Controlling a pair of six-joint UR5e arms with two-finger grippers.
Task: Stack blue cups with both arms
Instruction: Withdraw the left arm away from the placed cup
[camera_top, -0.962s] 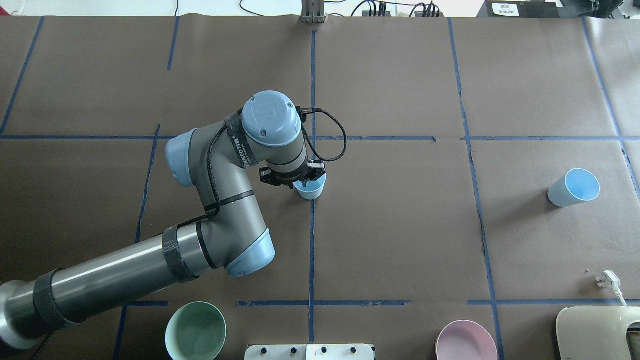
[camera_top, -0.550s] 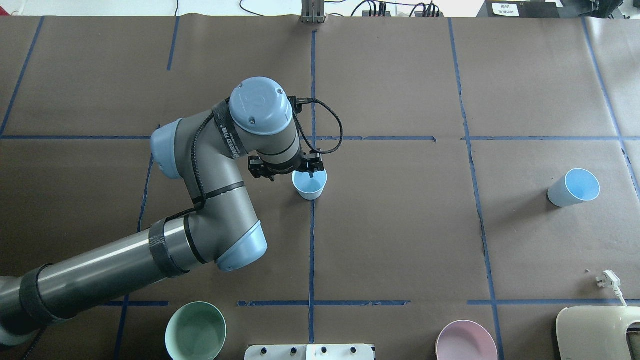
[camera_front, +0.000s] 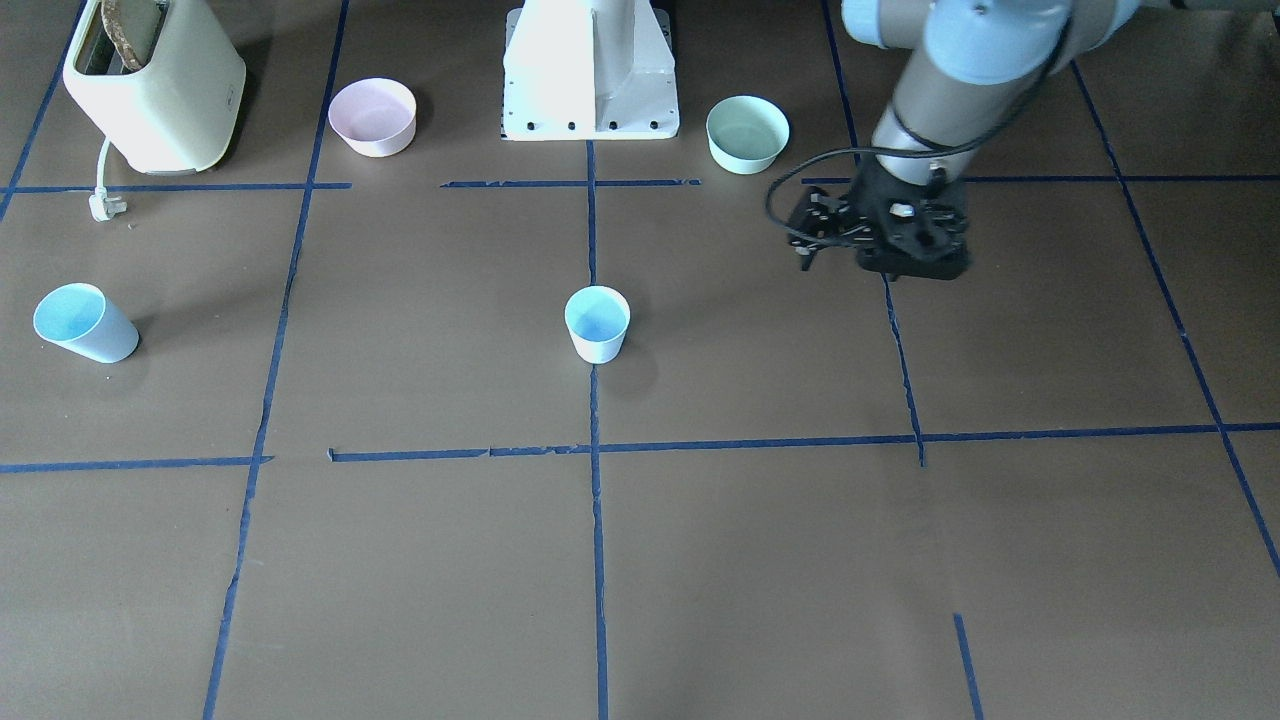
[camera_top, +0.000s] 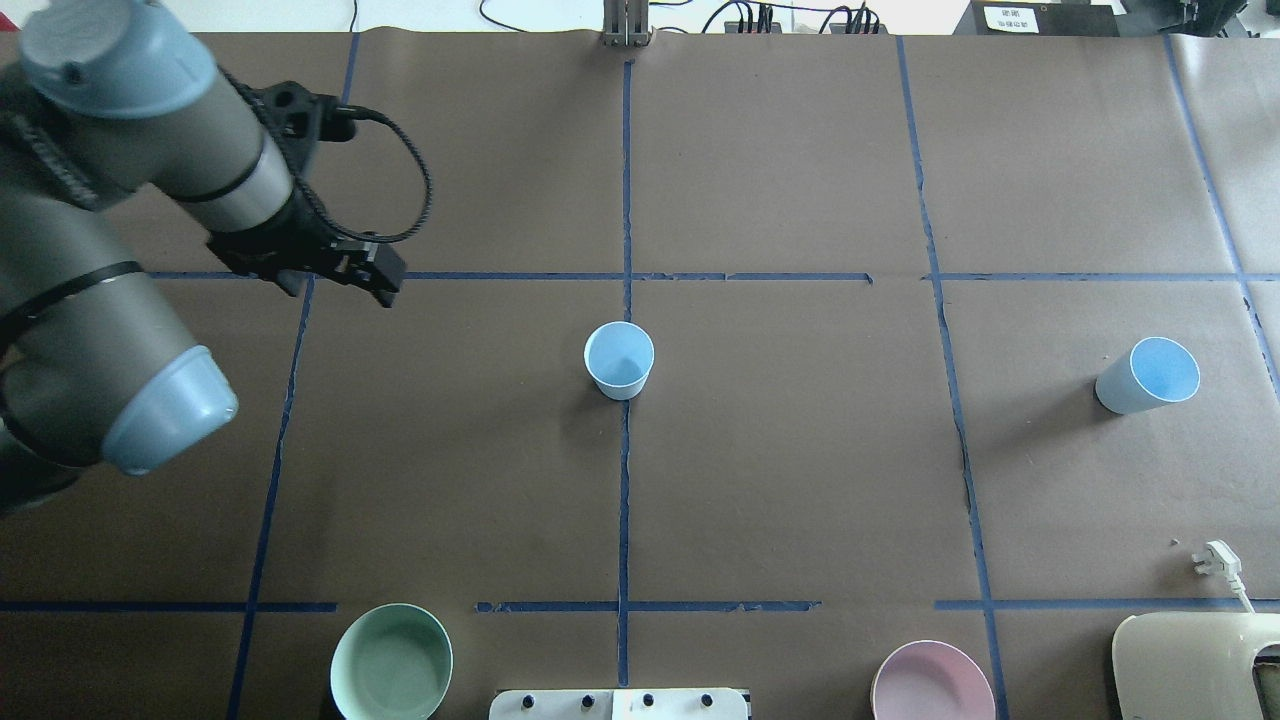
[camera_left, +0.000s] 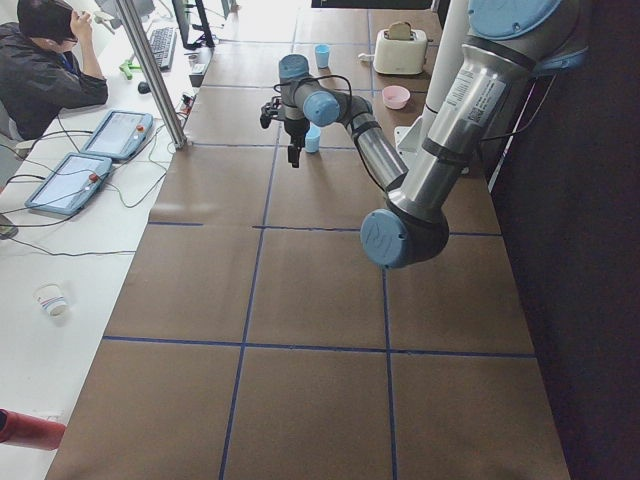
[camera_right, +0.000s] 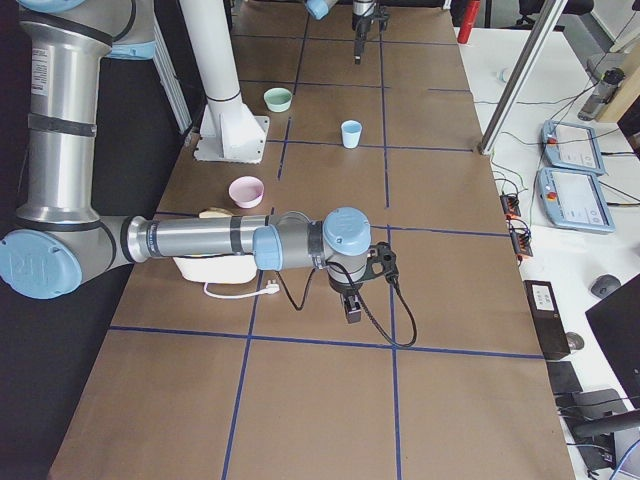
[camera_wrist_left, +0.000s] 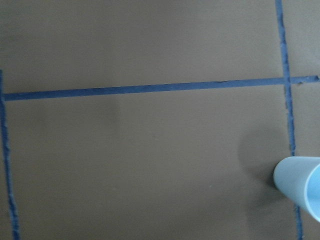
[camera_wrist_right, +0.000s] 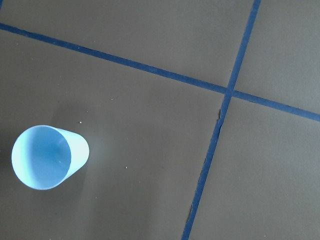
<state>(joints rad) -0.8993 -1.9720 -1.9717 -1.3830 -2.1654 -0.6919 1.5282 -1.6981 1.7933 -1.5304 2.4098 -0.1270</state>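
One blue cup (camera_top: 619, 360) stands upright at the table's middle on a blue tape line; it also shows in the front view (camera_front: 597, 323) and at the left wrist view's lower right (camera_wrist_left: 300, 185). The second blue cup (camera_top: 1148, 375) stands at the right side (camera_front: 85, 322) and shows in the right wrist view (camera_wrist_right: 47, 157). My left gripper (camera_top: 338, 290) is open and empty, well to the left of the middle cup (camera_front: 847, 268). My right gripper (camera_right: 352, 308) shows only in the right side view, near the second cup; I cannot tell whether it is open or shut.
A mint-green bowl (camera_top: 391, 662) and a pink bowl (camera_top: 932, 683) stand near the robot's edge, either side of the white pedestal (camera_front: 590, 70). A cream toaster (camera_top: 1195, 665) with its plug (camera_top: 1215, 558) is at the near right corner.
My left gripper has left the middle cup and swung far to the left and away. The cup stays upright where it was. The second cup has not moved.
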